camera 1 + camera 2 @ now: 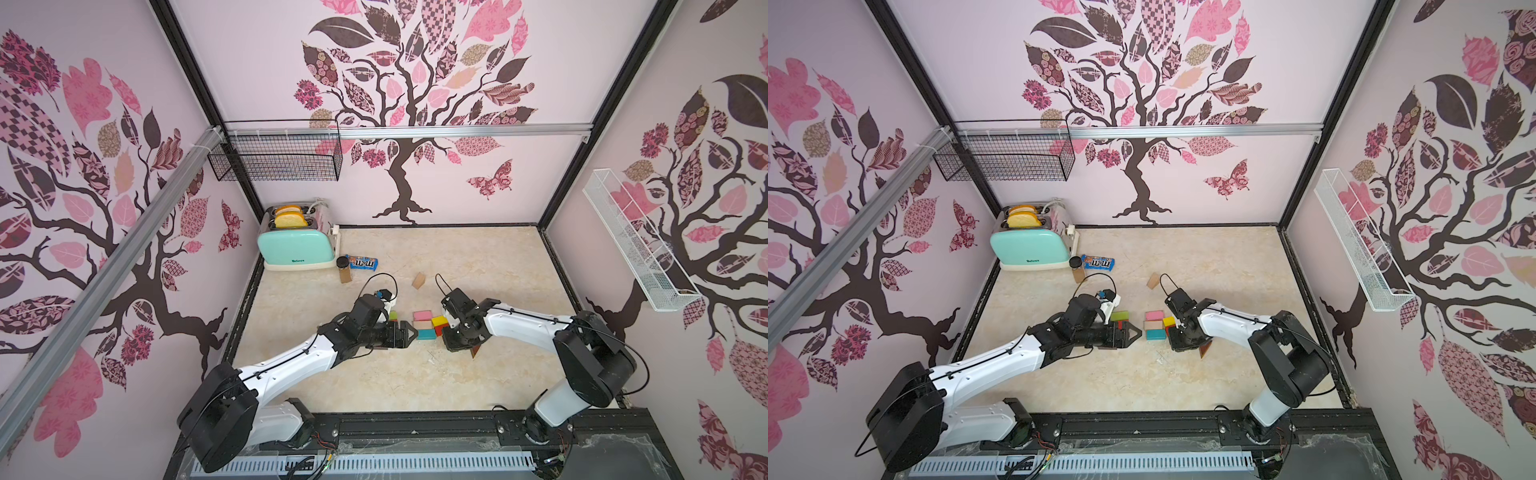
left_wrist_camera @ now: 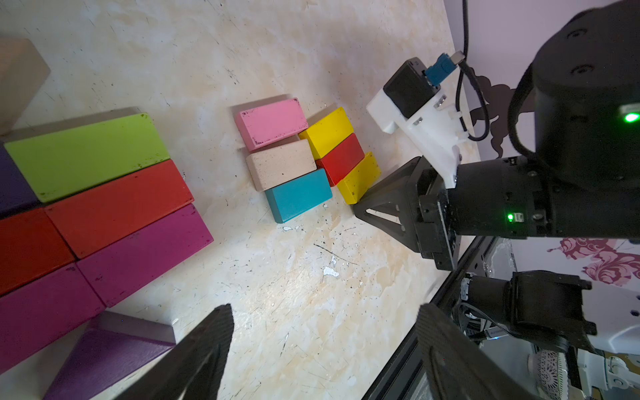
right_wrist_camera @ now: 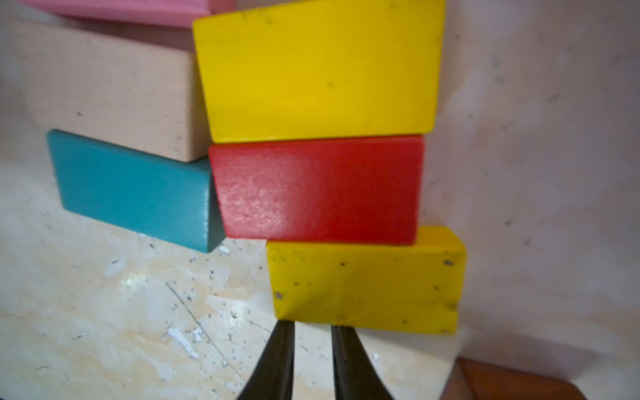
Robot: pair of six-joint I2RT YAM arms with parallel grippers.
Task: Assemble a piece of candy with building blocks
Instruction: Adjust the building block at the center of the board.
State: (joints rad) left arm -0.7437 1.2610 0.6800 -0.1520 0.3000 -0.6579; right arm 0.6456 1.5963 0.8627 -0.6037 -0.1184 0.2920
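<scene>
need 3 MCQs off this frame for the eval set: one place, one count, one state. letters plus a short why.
1. The red block in the cluster by the right hand lies: A) between two yellow blocks; B) on the toaster; C) in the wire basket.
2. Blocks in that cluster: A) four; B) six; C) nine.
3. The left hand is: A) shut on a purple triangle; B) shut on the jar; C) open and empty.
1 A: a yellow one lies along each long side. 2 B: pink, tan, teal, yellow, red, yellow. 3 C: its fingers stand wide apart with only table between.
</scene>
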